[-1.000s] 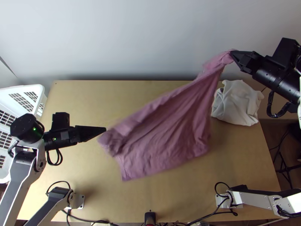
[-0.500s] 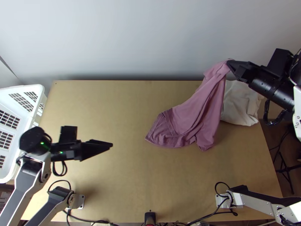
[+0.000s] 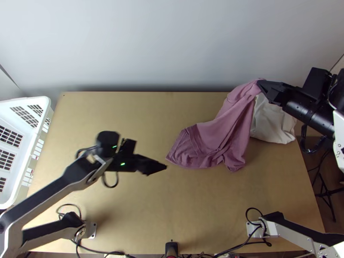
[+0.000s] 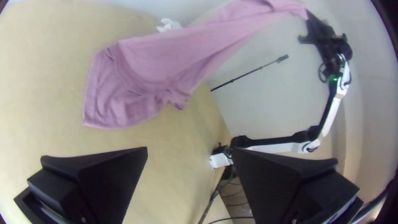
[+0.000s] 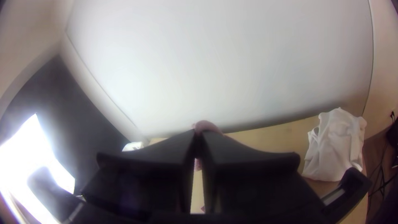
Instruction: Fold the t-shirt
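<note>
The pink t-shirt (image 3: pixel 215 135) hangs from my right gripper (image 3: pixel 261 83) at the table's far right, its lower part lying bunched on the wood. In the right wrist view the fingers of my right gripper (image 5: pixel 198 135) are closed on a bit of pink cloth (image 5: pixel 206 125). My left gripper (image 3: pixel 165 167) is over the middle of the table, just left of the shirt's lower edge, holding nothing. The left wrist view shows my left gripper (image 4: pixel 188 151) with its fingers wide apart and the t-shirt (image 4: pixel 157 62) beyond them, stretched up toward the right arm.
A white cloth (image 3: pixel 273 118) lies crumpled at the table's far right, behind the hanging shirt. At the left edge stands a white plastic basket (image 3: pixel 30 146). Cables run along the near edge, and a wall rises behind the table (image 3: pixel 129 112).
The t-shirt's lower part has swung right, away from the left arm, and settled on the table. My right gripper has come down somewhat with the cloth. My left gripper has moved right, toward the shirt.
</note>
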Robot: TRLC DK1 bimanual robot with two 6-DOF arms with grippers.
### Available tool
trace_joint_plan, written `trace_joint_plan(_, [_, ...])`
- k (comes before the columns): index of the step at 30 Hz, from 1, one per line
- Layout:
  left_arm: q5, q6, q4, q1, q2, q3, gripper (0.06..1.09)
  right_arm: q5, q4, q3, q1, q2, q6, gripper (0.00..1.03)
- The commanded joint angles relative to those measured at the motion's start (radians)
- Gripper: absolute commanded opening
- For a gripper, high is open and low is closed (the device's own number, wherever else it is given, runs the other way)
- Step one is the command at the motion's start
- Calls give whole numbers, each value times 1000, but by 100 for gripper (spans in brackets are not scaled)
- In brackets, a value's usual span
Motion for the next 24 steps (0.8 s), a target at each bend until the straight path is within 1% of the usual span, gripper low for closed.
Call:
trace_joint_plan(1, [-138,53,-23,-96,348,193,104,0,5,-25,-8,-28,3,3])
trace_joint_plan(5, [-149,-16,-19,-111,497,305,104,0,5,-24,-9,-33,1,3])
trace_joint_plan(9, [-166,-44,-14,-130,613,381,104,0,5,-24,-11,-39,0,3])
trace_joint_plan(14, [-189,-61,-10,-154,696,437,104,0,5,-28,-14,-48,0,3])
trace_joint_plan(17, [-191,-119,-3,-151,734,463,104,0,5,-31,-15,-54,0,3])
trace_joint_plan(24, [-210,-133,12,-145,823,569,104,0,5,-51,-25,-73,1,3])
